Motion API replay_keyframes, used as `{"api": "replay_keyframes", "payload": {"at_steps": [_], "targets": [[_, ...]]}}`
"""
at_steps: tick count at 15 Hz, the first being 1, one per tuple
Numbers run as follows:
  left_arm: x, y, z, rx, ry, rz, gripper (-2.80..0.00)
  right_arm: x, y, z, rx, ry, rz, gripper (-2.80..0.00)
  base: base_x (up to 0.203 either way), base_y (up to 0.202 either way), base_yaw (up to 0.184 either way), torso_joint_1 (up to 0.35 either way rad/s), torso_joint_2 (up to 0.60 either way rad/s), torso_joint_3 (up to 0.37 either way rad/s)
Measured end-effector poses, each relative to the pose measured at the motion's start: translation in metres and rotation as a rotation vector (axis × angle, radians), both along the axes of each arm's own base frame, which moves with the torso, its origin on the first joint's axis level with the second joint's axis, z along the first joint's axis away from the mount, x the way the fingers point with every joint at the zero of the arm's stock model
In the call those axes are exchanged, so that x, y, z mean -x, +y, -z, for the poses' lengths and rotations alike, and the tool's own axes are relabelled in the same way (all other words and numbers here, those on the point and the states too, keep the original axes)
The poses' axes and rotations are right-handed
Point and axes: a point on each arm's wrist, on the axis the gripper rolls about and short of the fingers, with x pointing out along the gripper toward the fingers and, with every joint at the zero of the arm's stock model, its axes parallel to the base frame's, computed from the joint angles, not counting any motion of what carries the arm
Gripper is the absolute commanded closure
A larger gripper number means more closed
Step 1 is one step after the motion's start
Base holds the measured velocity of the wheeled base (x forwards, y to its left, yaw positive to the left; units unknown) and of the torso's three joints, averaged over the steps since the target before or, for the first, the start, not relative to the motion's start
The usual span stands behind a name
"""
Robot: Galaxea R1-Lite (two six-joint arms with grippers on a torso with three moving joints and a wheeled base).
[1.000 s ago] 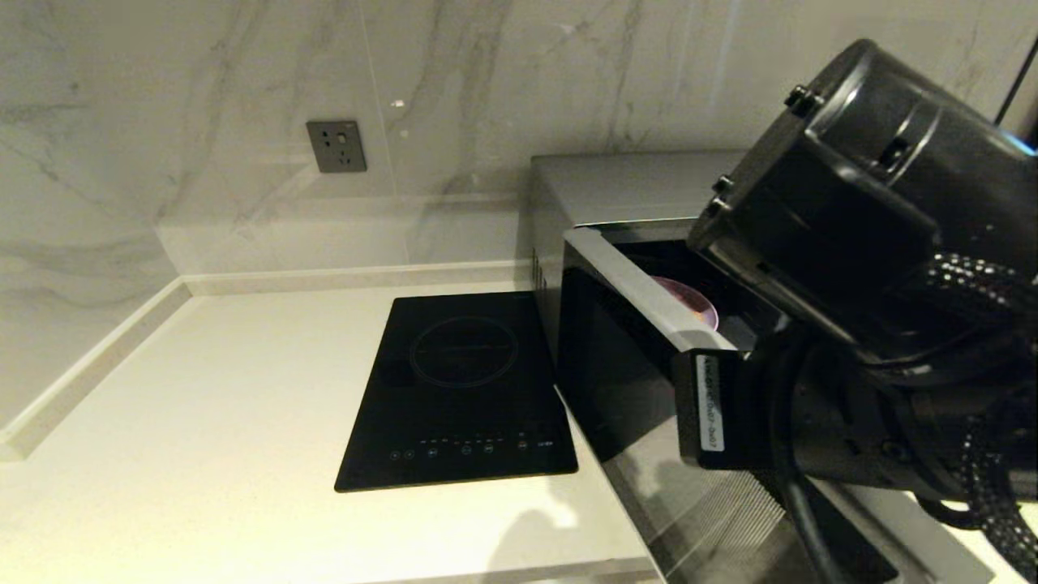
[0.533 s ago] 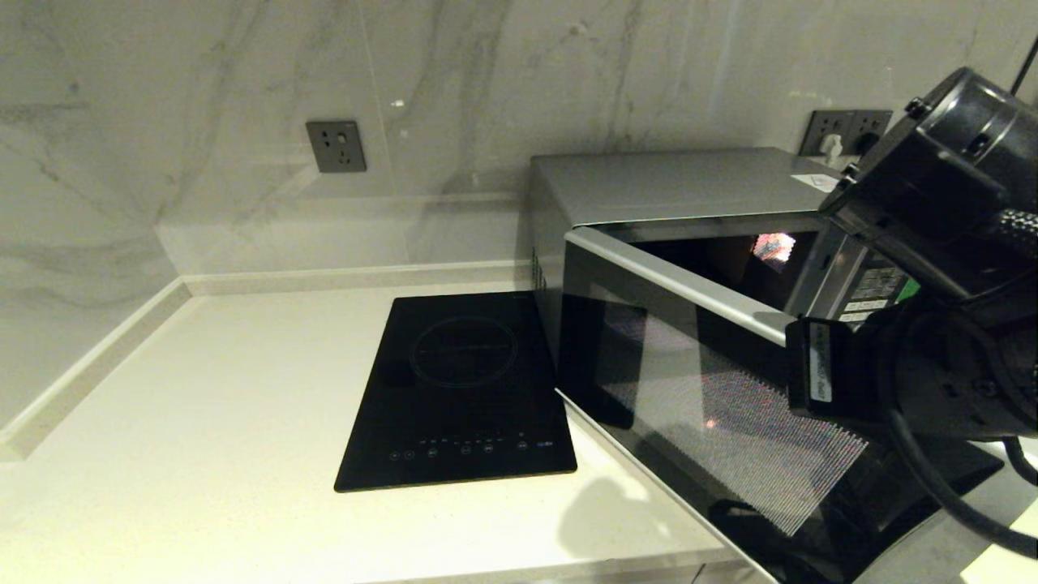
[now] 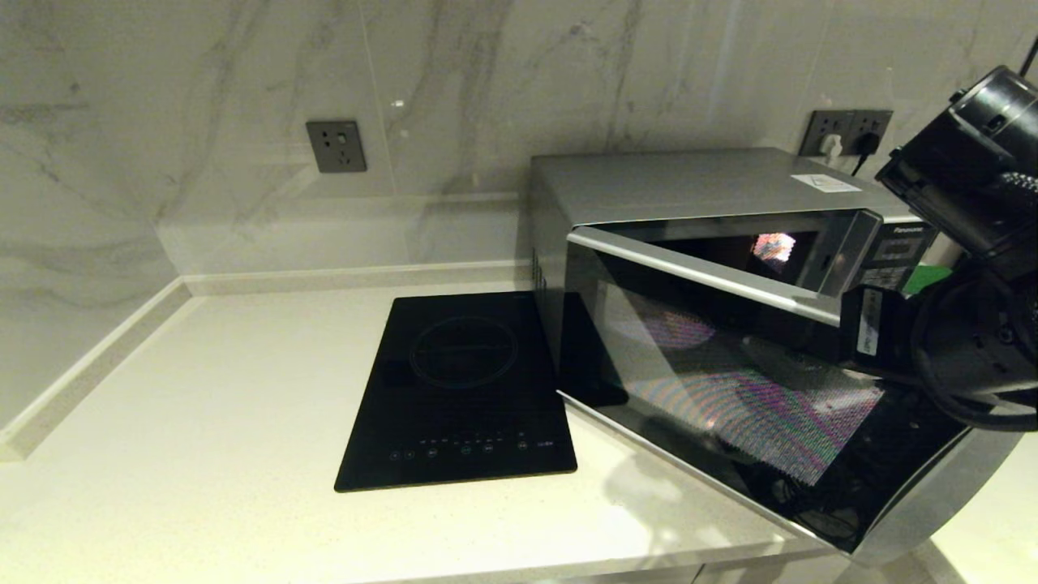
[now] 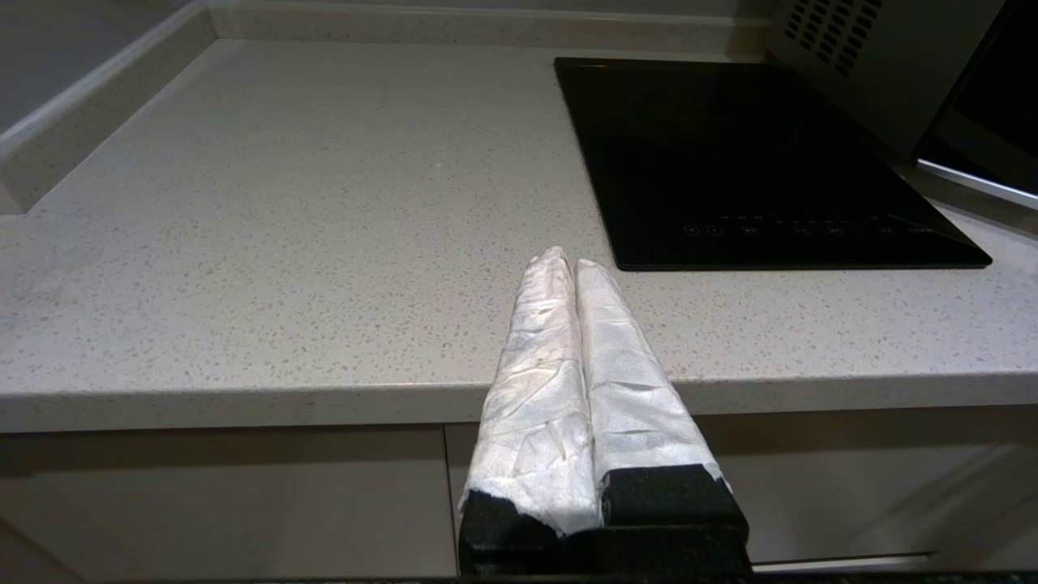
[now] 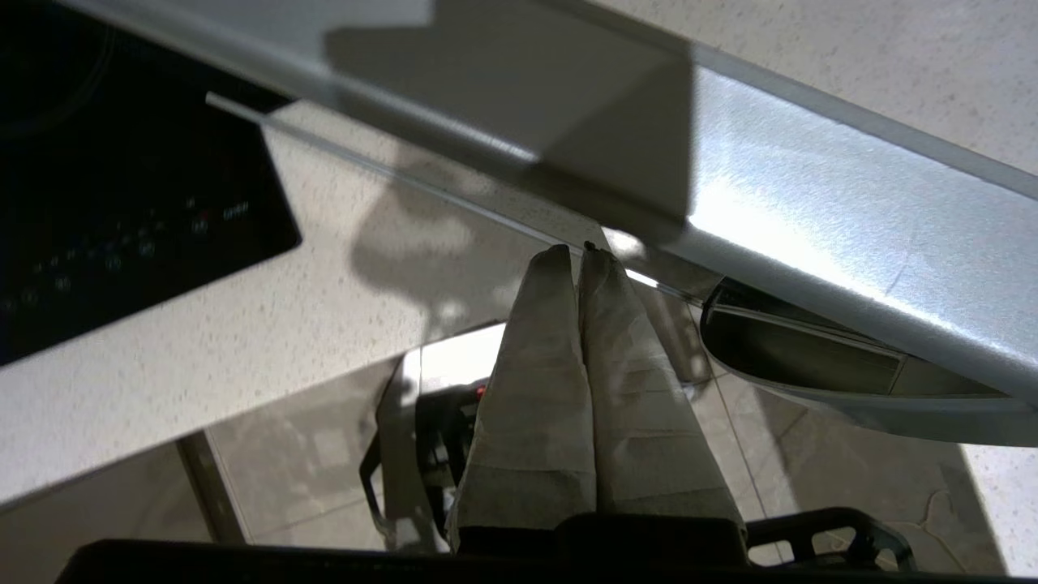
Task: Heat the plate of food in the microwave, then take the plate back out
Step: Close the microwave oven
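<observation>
Silver boxy microwave (image 3: 697, 191) stands on the pale speckled table (image 3: 203, 422), its dark glass door (image 3: 730, 389) half open. Right gripper (image 5: 574, 251), jaws clenched on nothing, sits at the door's edge; push slowly till shut. Plate shows dimly through the glass. Left gripper (image 4: 565, 258), clenched, waits.

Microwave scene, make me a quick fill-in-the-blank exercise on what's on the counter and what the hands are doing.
1. The microwave door is partly ____.
2. The flat black hob lies on the microwave's ____ side in the head view.
3. The right hand, at the door's edge, has its fingers ____.
4. The left hand holds ____.

Missing words: open; left; shut; nothing
</observation>
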Motion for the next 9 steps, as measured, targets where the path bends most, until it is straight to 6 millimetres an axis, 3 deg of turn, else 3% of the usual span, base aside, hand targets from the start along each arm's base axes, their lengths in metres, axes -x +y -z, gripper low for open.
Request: {"api": "replay_keyframes", "payload": {"at_steps": [9], "targets": [[0.000, 0.000, 0.000, 0.000, 0.000, 0.000, 0.00, -0.057, -0.034, 0.010, -0.032, -0.069, 0.145, 0.00, 0.000, 0.000, 0.000, 0.000, 0.00, 0.000]]}}
